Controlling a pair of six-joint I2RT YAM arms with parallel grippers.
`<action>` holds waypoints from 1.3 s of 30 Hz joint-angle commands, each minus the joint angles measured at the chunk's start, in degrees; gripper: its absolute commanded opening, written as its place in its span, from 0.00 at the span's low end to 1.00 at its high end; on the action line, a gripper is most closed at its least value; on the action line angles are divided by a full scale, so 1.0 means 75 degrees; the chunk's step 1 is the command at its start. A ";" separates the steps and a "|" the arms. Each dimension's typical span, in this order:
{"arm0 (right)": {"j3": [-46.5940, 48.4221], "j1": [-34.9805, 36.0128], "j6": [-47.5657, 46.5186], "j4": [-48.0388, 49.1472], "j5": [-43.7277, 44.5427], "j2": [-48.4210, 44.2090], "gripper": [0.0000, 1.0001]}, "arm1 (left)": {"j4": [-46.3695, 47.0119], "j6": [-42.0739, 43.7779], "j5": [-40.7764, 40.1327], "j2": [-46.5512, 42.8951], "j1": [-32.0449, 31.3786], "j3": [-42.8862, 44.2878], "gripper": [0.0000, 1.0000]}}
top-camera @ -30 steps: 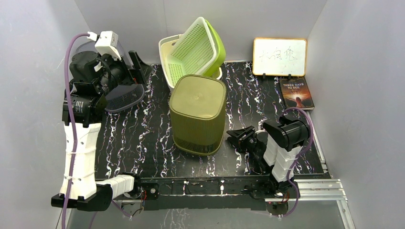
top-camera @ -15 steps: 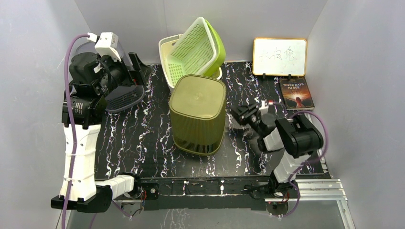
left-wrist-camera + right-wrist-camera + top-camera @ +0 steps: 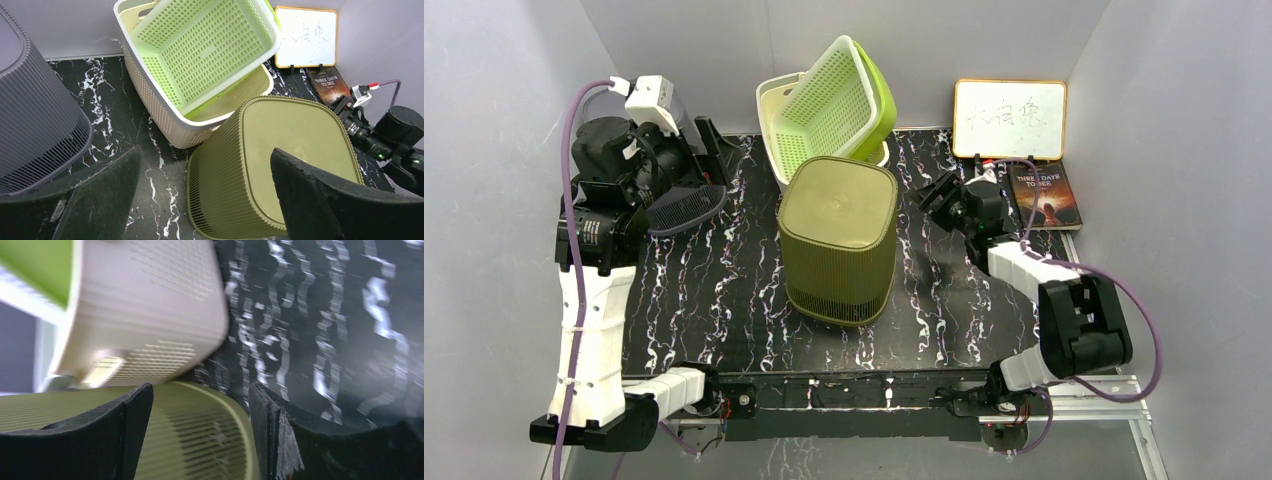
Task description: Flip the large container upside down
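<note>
The large olive-green ribbed container (image 3: pixel 837 240) stands in the middle of the table with its closed flat face up and its wider rim on the table. It also shows in the left wrist view (image 3: pixel 280 150) and, blurred, in the right wrist view (image 3: pixel 200 440). My right gripper (image 3: pixel 939 195) is open, just right of the container's upper back corner; nothing lies between its fingers (image 3: pixel 200 390). My left gripper (image 3: pixel 709 160) is open and empty, raised at the back left, looking down at the container (image 3: pixel 205 155).
A white perforated basket (image 3: pixel 774 120) with a light-green basket (image 3: pixel 834 100) tilted inside stands right behind the container. A dark grey ribbed basket (image 3: pixel 686 203) lies under my left arm. A whiteboard (image 3: pixel 1009 118) and a book (image 3: pixel 1046 195) are at the back right.
My right arm has swung from low by the container's front right up and back to its upper right corner. My left arm has barely shifted. The container has not moved.
</note>
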 commanded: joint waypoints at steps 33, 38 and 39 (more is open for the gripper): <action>0.0797 0.3757 -0.2200 -0.3822 0.4519 0.0213 0.98 | -0.0207 0.0360 -0.0176 0.0293 -0.0018 0.0256 0.98; 0.1533 0.4468 -0.2027 -0.3431 0.4216 0.1072 0.98 | -0.0201 0.0293 0.0078 0.0328 -0.0012 0.0400 0.98; 0.1732 0.4628 -0.1964 -0.3374 0.4197 0.1256 0.98 | -0.0140 0.0271 0.0141 0.0305 -0.0015 0.0388 0.98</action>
